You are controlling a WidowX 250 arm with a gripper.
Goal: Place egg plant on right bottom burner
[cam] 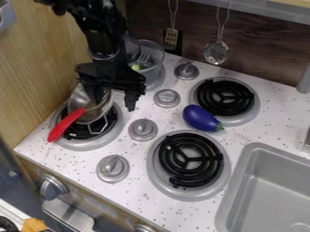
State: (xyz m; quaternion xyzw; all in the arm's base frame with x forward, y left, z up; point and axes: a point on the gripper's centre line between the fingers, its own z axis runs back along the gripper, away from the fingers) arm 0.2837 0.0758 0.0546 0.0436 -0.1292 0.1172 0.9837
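Presently, the hand (113,104) is open above the tabletop (142,150); the eggplant (201,118) lies to its right in view, slightly nearer the camera, stem pointing away from the hand.

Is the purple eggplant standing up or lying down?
Lying down: the eggplant is on its side, with its green stem end pointing sideways, not up.

The black arm (102,29) has blocky joints and a pale marking (108,3).
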